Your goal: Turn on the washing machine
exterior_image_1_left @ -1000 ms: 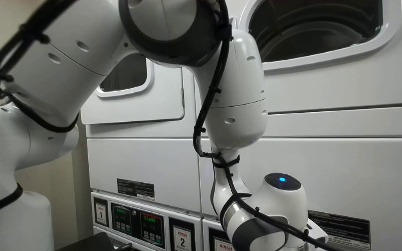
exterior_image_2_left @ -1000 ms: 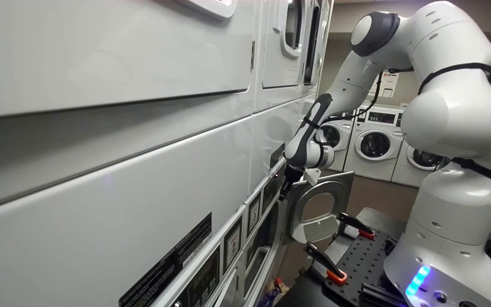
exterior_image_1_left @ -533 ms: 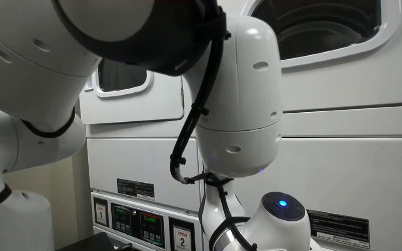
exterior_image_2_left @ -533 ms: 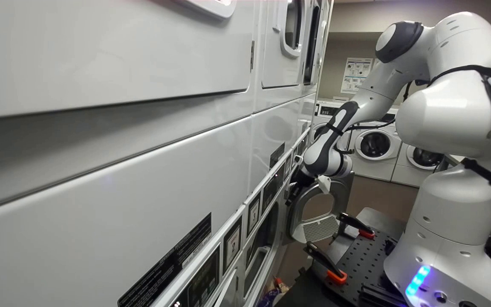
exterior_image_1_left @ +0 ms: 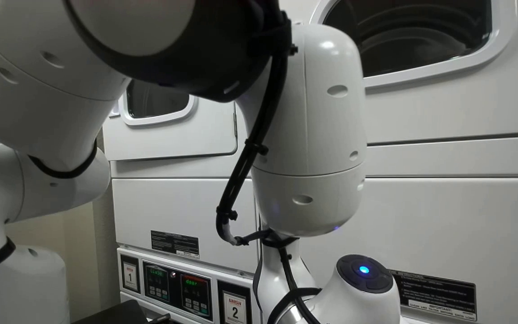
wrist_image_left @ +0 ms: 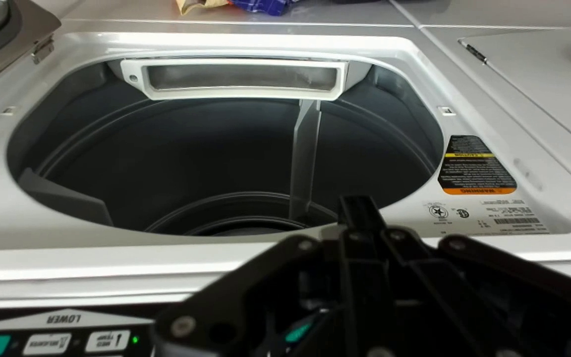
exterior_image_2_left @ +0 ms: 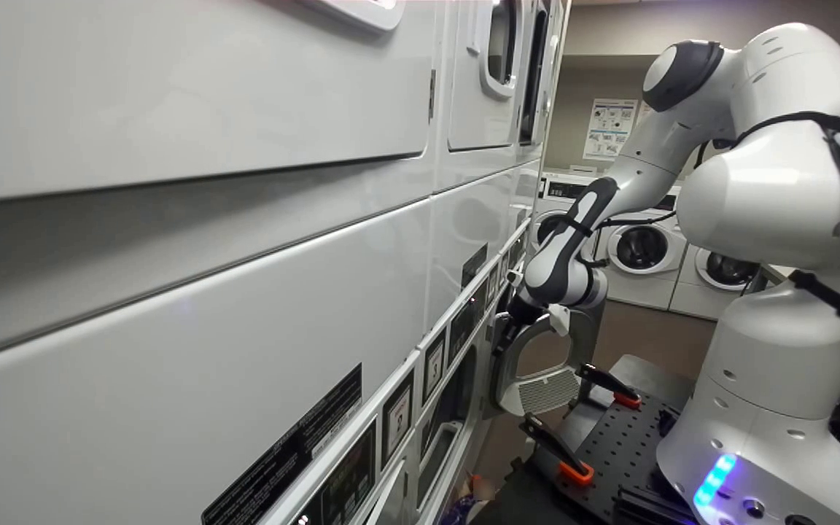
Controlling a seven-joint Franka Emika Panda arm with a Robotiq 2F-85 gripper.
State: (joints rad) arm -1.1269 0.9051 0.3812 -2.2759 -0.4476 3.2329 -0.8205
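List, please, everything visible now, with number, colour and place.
Washing machine: one, white, right in an exterior view
Smaller-looking machine: one, white, beside it
Far machines: three visible, white, along wall
Poster: one whole, white, on wall
Open door: at least one, grey, in an exterior view
Drum: one, dark grey, wrist view
Clamps: two, black-orange, in an exterior view
Board: one, black, under clamps
Arm: one, white, both exterior views
Gripper: one, black, wrist view

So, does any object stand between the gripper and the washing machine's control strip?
Nothing visible. In the wrist view, no object shows between the gripper and the control strip of the washing machine, though the gripper hides part of the strip. The open door stands off to the side.
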